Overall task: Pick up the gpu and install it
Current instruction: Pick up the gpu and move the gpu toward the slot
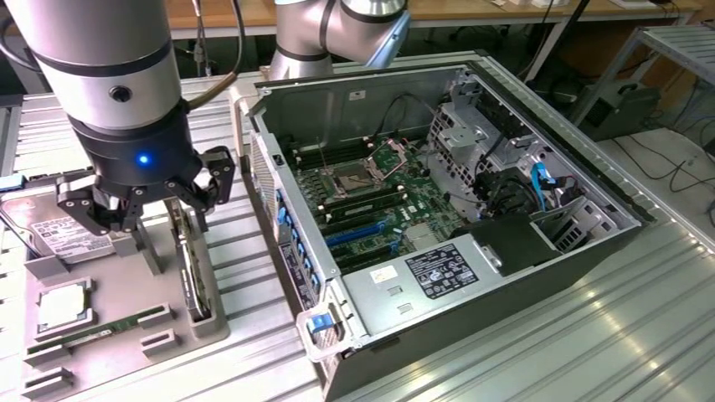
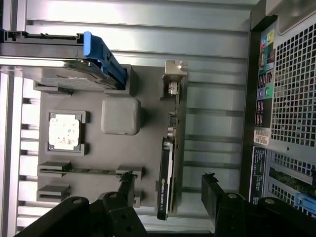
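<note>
The gripper (image 2: 169, 177) hangs with its 2 fingers (image 2: 127, 190) spread, 1 on each side of the gpu (image 2: 172, 138), seemingly without touching it. The gpu stands on edge in a slot of the gray tray (image 1: 112, 280) on the tabletop (image 1: 625, 335). A hard drive (image 1: 62, 230) sits in the same tray. Beyond lies the open computer case (image 1: 324, 109).

gpu (image 2: 166, 183): white lettering along its dark edge, reads "nvidia quadro". black label (image 1: 440, 270) on the silver power supply (image 1: 386, 297): white print, too small to read.
</note>
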Controlling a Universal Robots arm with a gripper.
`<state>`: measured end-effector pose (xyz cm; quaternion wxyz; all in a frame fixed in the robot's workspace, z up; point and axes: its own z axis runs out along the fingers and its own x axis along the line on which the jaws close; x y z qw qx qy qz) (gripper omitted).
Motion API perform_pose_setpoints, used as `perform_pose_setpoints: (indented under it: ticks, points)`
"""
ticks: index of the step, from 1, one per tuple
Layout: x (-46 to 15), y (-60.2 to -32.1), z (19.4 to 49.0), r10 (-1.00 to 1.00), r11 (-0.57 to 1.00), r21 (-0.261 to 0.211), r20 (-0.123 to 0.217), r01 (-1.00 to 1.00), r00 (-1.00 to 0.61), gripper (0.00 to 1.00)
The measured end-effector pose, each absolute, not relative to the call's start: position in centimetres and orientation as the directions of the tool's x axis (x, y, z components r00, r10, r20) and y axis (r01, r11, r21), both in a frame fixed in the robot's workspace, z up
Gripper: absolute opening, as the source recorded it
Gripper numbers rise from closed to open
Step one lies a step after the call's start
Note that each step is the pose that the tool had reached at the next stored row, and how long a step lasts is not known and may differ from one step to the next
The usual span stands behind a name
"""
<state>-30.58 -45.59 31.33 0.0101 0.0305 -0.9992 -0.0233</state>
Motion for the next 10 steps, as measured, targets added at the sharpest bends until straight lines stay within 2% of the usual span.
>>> perform_pose_setpoints:
  ticks: [10]
  points:
    - [-30.58, -46.04, 30.91, -0.062, 0.997, 0.047, 0.019, -0.061, -0.998, 0.66]
